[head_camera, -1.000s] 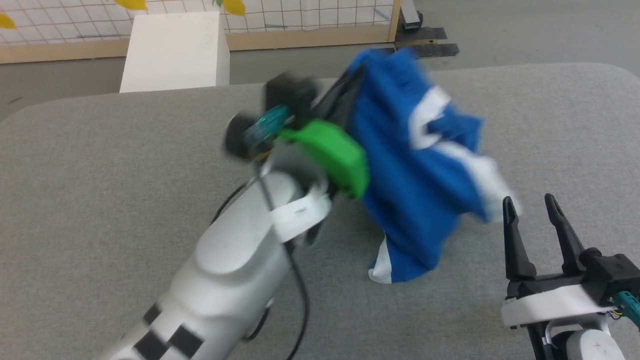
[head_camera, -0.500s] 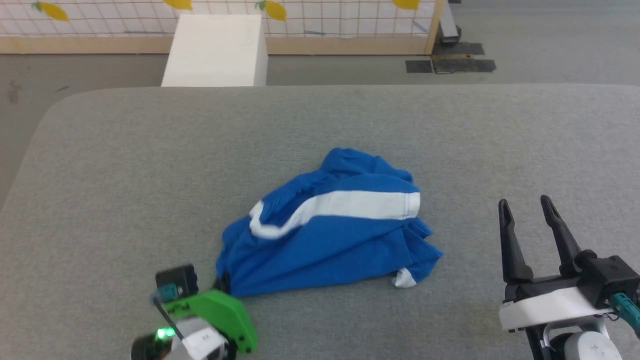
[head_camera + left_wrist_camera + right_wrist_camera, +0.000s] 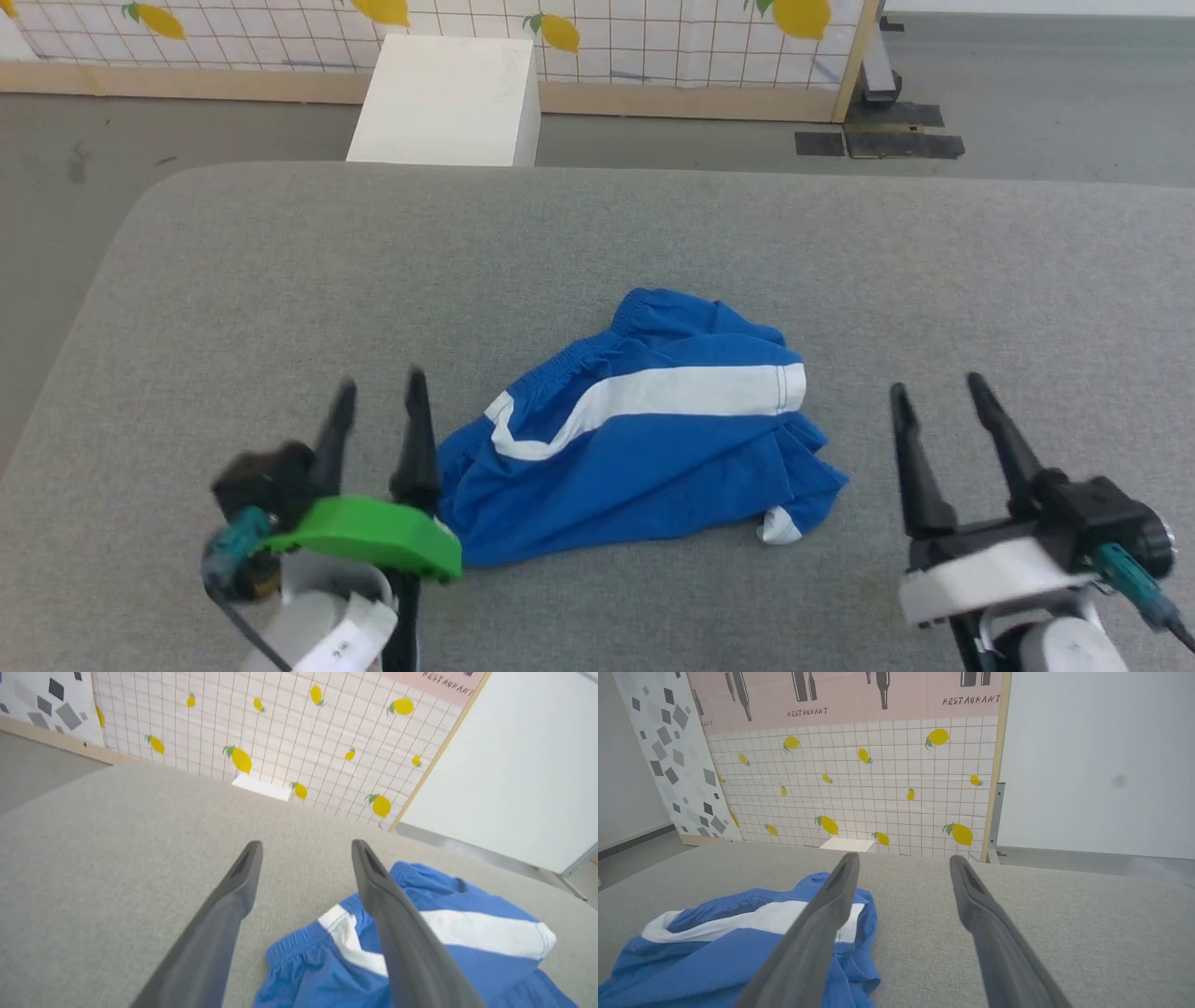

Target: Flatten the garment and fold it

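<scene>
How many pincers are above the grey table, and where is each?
2. The left pincer is open beside the left edge of the blue shorts; the right pincer is open, apart from their right edge. Neither holds anything.

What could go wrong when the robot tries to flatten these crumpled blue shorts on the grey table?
1. The shorts lie bunched in overlapping layers, so a pinch may catch several layers and the heap would not open flat.
2. The open left claw is close beside the cloth's edge. Lowering it there might push in more wrinkles.
</scene>
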Robot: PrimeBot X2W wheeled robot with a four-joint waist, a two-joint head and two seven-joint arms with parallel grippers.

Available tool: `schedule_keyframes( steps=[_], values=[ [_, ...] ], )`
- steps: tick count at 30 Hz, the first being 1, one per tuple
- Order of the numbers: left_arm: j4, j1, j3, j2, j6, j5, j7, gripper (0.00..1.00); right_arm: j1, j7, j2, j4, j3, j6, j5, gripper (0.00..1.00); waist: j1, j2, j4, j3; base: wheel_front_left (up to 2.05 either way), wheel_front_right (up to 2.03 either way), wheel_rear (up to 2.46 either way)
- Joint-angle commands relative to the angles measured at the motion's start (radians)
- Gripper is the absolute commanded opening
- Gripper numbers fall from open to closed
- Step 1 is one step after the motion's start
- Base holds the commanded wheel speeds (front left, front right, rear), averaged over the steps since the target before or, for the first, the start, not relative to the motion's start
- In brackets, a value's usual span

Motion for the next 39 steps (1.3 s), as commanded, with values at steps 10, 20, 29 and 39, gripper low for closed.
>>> schedule_keyframes(
  steps=[10,20,29,39],
  values=[
    [-0.073,0.038,0.209,-0.156,-0.243,0.299,-0.006,1.00,-0.211,0.321,0.000,0.137,0.114,-0.001,0.088,1.00,0.0000,0.0000,0.005,0.058,0.00,0.00,0.00],
    [-0.024,0.030,0.294,-0.214,-0.356,0.397,-0.006,1.00,-0.322,0.588,0.000,0.235,0.152,-0.001,0.172,1.00,0.0000,0.0000,0.032,0.107,0.00,0.00,0.00],
    [0.004,0.040,0.327,-0.224,-0.373,0.410,-0.006,1.00,-0.321,0.557,0.000,0.195,0.153,-0.001,0.137,0.00,0.0000,0.0000,0.033,0.103,0.00,0.00,0.00],
    [0.023,0.066,0.341,-0.225,-0.358,0.404,-0.006,1.00,-0.121,0.552,0.000,-0.020,-0.048,-0.001,0.027,0.00,0.0000,0.0000,0.008,0.053,0.00,0.00,0.00]
  ],
)
